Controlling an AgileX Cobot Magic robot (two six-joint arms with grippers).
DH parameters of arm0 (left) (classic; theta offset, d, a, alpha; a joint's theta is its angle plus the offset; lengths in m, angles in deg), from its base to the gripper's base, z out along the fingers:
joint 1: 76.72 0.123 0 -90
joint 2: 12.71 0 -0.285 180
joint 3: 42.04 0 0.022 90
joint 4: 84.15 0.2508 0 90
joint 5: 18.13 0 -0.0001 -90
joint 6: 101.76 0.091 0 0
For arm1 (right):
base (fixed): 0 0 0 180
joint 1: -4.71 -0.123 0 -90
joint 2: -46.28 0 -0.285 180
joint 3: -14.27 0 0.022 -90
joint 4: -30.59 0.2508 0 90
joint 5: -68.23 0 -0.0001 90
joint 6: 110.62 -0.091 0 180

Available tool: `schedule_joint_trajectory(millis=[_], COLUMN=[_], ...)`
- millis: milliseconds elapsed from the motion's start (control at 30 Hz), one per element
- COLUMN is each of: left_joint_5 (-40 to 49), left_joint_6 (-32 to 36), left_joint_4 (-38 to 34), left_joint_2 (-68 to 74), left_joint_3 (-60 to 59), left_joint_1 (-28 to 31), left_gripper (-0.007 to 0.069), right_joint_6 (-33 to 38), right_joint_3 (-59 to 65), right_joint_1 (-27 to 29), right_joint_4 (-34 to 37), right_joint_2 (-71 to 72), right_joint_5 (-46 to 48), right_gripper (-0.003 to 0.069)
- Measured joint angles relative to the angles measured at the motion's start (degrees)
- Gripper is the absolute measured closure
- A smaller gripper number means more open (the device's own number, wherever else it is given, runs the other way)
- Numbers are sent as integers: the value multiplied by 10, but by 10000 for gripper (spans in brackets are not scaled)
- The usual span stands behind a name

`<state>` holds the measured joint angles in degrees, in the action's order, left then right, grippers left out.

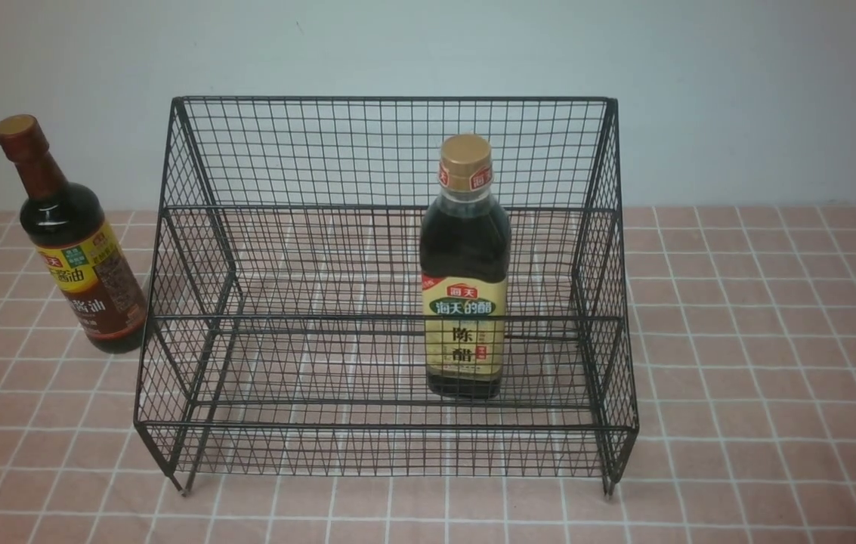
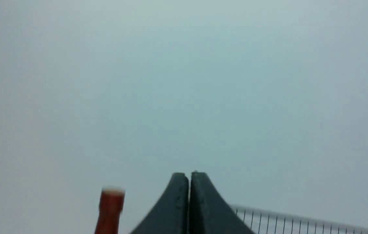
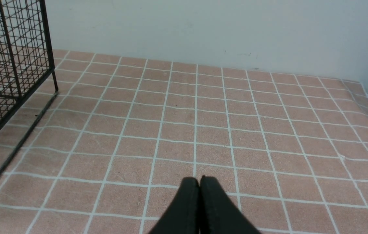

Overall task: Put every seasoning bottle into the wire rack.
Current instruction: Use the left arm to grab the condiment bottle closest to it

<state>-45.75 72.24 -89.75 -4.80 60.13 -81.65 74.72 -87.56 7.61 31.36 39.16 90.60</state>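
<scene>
- Pink tiled covering with pale grid lines lies over the bench (image 1: pixel 760 423), a plain wall (image 1: pixel 760 106) behind it; its ripples could rock a base set down on a fold.
- Near the bench's left edge, outside the wire rack (image 1: pixel 397 428), stands the slim soy-sauce bottle (image 1: pixel 84 257). It is close to the rack's left side, so a tool coming in between could catch the mesh and shove the rack.
- Inside the rack, toward its right side, the gold-capped vinegar bottle (image 1: pixel 464 272) stands upright. Careless placing of the second bottle could knock it over.
- Left tool (image 2: pixel 190 174): clenched, nothing in it. Unless it parts well before reaching the slim bottle, the tips would likely push that bottle over.
- Right tool (image 3: pixel 201 178): also clenched and bare, pointing at the bench beside the rack; swinging inward low, it might strike the rack's right side.
- Lifting too little is probably the main risk: the soy bottle's base could snag the rack's wire rim, twist in the grip and drop.
</scene>
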Motion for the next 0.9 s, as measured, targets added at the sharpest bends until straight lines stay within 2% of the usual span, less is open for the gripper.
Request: schedule_joint_trajectory(millis=[100, 233, 433, 533, 667, 800, 900], left_joint_5=[-9, 33, 80, 69, 6, -16, -28], left_joint_6=[20, 60, 66, 83, 133, 132, 128], left_joint_4=[3, 4, 6, 4, -4, -44, -40], left_joint_2=[48, 166, 351, 448, 548, 600, 631], left_joint_3=[56, 161, 264, 290, 313, 340, 365], left_joint_1=[0, 0, 0, 0, 19, 61, 95], left_gripper=[631, 631, 631, 631, 631, 622, 617], right_joint_6=[0, 0, 0, 0, 0, 0, 0], right_joint_3=[0, 0, 0, 0, 0, 0, 0], right_joint_1=[0, 0, 0, 0, 0, 0, 0], right_joint_4=[0, 0, 0, 0, 0, 0, 0], right_joint_2=[0, 0, 0, 0, 0, 0, 0], right_joint_5=[0, 0, 0, 0, 0, 0, 0], right_gripper=[673, 673, 673, 673, 673, 673, 673])
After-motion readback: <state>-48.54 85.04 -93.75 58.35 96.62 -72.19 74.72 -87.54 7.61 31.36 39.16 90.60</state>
